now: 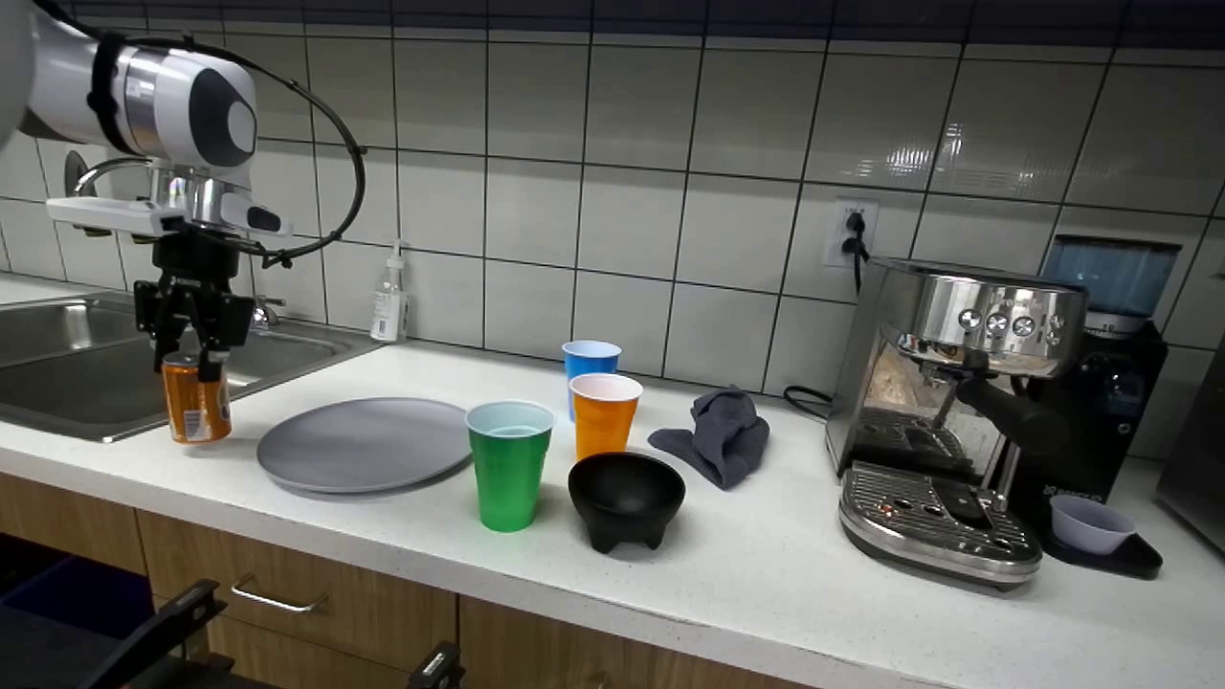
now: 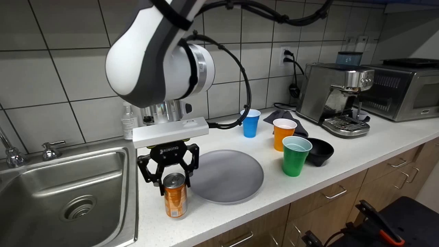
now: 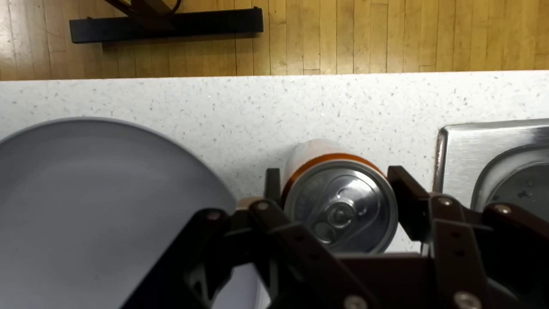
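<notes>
1) A long speckled white countertop point(image 1: 785, 565) runs above wooden drawers point(image 1: 364, 603)
2) A rectangular stainless-steel sink point(image 2: 132, 192) is set into it
3) A boxy polished-steel espresso machine point(image 2: 319, 89) stands well apart from the sink
4) A round flat grey plate point(image 2: 229, 175) lies near the sink
5) A black two-finger gripper point(image 2: 175, 187) points down between sink and plate, its fingers point(image 3: 405, 197) partway apart and clasping an orange metal drink can with a silver top point(image 2: 176, 200), one finger against each side
6) A green plastic cup point(image 2: 295, 159), an orange plastic cup point(image 2: 283, 135) and a blue plastic cup point(image 2: 251, 125) stand beyond the plate
7) A round black footed bowl point(image 1: 627, 502) sits just beside the green cup
8) The can is upright between sink and plate; I cannot tell whether its base touches the countertop
</notes>
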`<action>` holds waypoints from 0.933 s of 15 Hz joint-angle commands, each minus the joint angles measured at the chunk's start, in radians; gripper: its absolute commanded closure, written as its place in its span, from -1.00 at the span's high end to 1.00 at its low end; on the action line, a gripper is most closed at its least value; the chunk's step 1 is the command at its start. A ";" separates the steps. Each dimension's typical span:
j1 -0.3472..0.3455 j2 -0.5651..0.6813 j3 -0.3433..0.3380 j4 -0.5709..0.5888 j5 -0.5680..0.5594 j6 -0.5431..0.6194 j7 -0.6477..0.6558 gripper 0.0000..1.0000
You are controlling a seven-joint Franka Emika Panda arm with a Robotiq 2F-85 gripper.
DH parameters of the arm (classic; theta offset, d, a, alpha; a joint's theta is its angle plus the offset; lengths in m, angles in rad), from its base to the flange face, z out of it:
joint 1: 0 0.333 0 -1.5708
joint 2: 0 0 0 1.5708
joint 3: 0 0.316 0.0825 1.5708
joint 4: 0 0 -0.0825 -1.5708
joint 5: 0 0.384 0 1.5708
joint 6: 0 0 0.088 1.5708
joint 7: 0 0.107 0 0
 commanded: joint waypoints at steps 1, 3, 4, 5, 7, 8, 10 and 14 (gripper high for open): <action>0.004 0.024 0.002 0.057 0.027 -0.066 -0.023 -0.23; 0.006 0.032 0.001 0.067 0.026 -0.074 -0.023 -0.23; 0.008 0.035 0.000 0.072 0.025 -0.081 -0.022 -0.23; 0.012 0.037 -0.003 0.075 0.017 -0.084 -0.015 0.61; 0.014 0.040 -0.004 0.081 0.016 -0.088 -0.014 0.91; 0.015 0.038 -0.004 0.084 0.015 -0.091 -0.013 0.99; 0.016 0.034 -0.004 0.087 0.015 -0.092 -0.013 1.00; 0.013 0.020 -0.004 0.084 0.020 -0.086 -0.014 1.00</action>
